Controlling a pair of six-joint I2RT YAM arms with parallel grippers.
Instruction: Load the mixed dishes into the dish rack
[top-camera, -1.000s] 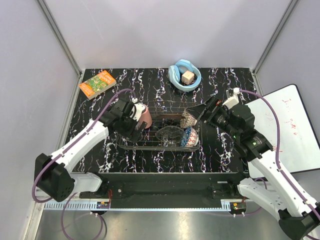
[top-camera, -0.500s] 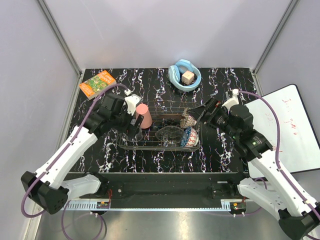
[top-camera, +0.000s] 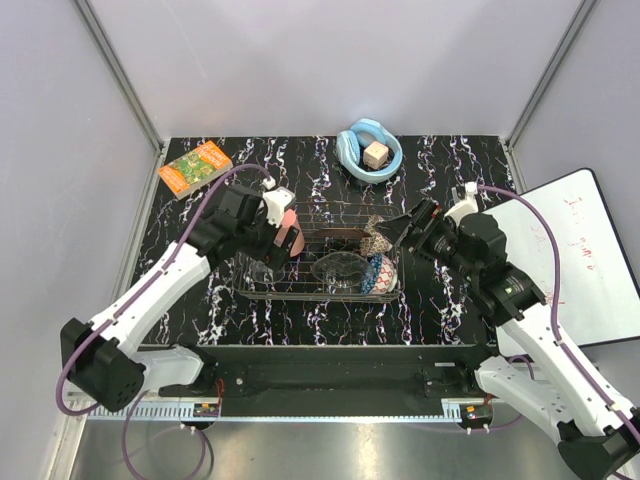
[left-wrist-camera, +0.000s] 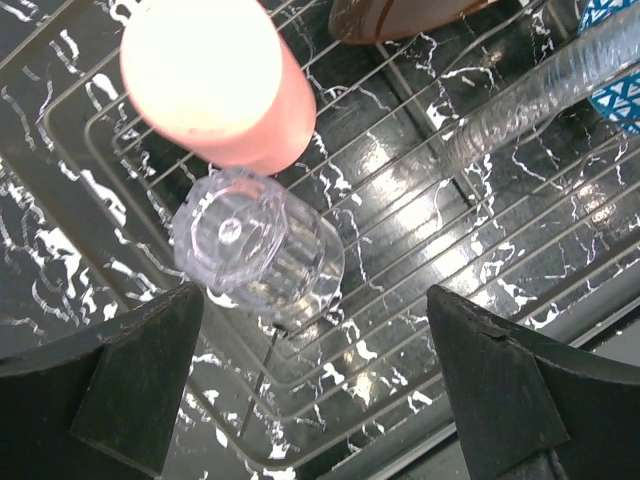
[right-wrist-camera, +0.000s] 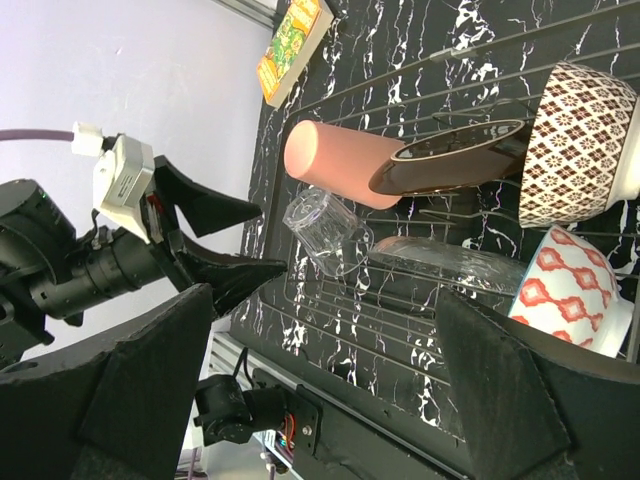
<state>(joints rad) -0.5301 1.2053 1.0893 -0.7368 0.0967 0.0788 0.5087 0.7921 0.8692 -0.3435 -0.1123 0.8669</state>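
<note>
Left jaws: spread wide and holding nothing, above one end of the rack (top-camera: 310, 292). Directly below the gap lies the glass cup (left-wrist-camera: 255, 245), on its side on the wires with its base toward the wrist camera. Just beyond it, and touching it in this view, lies the pink cup (left-wrist-camera: 215, 85), also on its side. Farther out are the tilted plate (right-wrist-camera: 455, 155) and the rim of the glass bowl (left-wrist-camera: 540, 95).

Right jaws: likewise spread wide and empty, off the rack's opposite end. Nearest them is the blue bowl (right-wrist-camera: 575, 290), on edge, with the glass bowl beside it. Beyond these, a brown-patterned bowl (right-wrist-camera: 580, 145) rests against the plate.

The rack sits on the marbled tabletop (top-camera: 200, 300). Past it are a light-blue padded ring and a book (top-camera: 195, 167).
</note>
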